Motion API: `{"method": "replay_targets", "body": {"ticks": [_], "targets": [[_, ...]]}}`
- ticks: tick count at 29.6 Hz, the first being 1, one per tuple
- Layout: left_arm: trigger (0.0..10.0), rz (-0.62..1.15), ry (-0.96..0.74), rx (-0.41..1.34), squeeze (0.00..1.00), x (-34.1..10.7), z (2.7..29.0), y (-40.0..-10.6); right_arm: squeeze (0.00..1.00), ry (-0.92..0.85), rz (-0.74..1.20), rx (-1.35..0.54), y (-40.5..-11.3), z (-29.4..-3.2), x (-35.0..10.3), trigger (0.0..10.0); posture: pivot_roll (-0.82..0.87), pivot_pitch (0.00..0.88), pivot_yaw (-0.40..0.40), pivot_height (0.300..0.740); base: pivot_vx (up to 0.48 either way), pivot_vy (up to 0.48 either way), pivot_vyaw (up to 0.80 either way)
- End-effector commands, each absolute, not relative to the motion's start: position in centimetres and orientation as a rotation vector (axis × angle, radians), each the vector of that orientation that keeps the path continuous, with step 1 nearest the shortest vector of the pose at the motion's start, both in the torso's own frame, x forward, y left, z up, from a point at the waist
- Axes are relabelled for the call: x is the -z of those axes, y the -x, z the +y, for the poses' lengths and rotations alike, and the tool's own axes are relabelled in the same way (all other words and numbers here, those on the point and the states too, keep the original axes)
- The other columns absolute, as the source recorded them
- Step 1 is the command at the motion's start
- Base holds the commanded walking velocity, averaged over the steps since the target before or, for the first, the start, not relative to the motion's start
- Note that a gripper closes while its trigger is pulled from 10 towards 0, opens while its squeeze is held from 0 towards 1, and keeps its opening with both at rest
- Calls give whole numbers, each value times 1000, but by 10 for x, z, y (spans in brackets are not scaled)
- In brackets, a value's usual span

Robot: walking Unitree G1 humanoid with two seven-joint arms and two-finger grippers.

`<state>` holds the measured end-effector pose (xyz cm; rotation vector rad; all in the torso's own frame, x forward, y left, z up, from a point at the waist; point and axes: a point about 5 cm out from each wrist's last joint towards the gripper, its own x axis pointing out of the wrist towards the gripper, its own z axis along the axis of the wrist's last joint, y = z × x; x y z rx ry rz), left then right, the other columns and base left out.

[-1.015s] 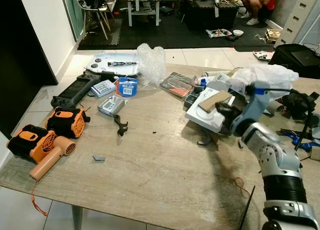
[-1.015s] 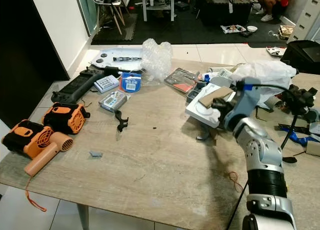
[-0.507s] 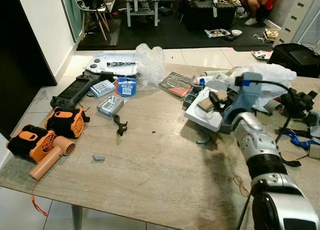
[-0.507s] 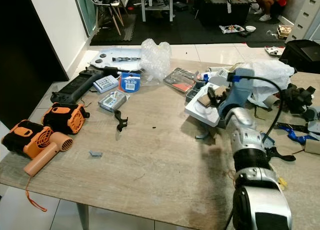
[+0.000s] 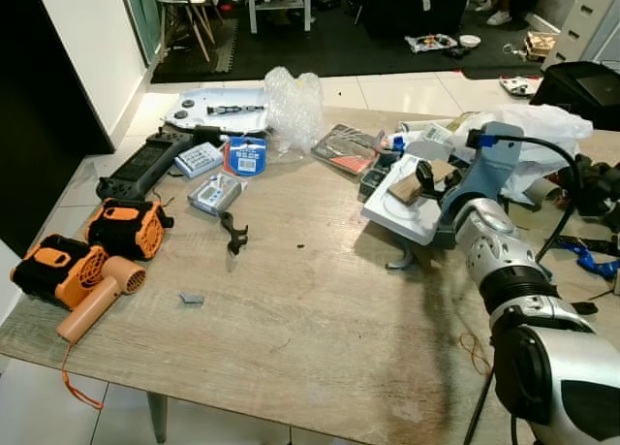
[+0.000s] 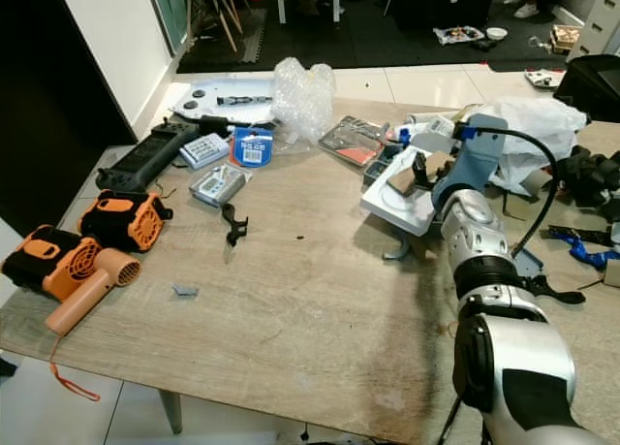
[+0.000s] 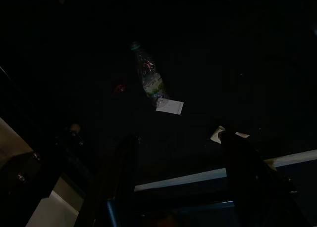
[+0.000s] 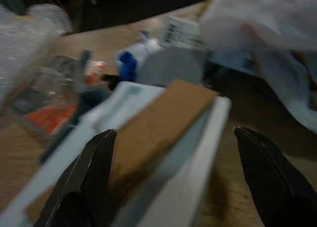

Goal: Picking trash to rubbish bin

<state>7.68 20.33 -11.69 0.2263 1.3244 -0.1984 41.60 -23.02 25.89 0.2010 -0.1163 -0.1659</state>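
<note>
Lying between open right jaws: cardboard piece (image 8: 158,123).

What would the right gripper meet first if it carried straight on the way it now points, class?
Most likely the brown cardboard piece lying on the white box: the right gripper has its jaws open on either side of it. How far off it is is hard to judge.

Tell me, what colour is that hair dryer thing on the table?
The hair dryer is peach-orange; the left eye view shows it best.
</note>
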Motion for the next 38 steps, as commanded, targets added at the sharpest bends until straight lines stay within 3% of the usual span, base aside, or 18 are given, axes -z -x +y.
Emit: {"method": "replay_targets", "body": {"ticks": [1,6,16,17,33,38], "targets": [[10000,1368,-226,205,0,120,204,-59,0,-254,-86,186,-416,-234,-256,10000,30,301,65,740,0,0,0],[10000,1364,-228,207,0,120,204,-59,0,-295,-47,185,-417,-232,-250,10000,28,305,67,740,0,0,0],[10000,1351,-239,221,0,119,204,-61,0,-546,34,62,-419,-215,-240,10000,17,300,68,740,0,0,0],[10000,1349,-238,220,0,119,203,-61,0,-614,31,17,-420,-211,-242,0,17,297,65,740,0,0,0],[10000,1330,-229,209,0,118,202,-74,0,-836,-89,-150,-419,-210,-260,0,2,241,57,740,0,0,0],[10000,1313,-227,205,0,116,201,-81,0,-882,-145,-308,-413,-208,-253,0,-18,213,50,740,0,0,0]]}}
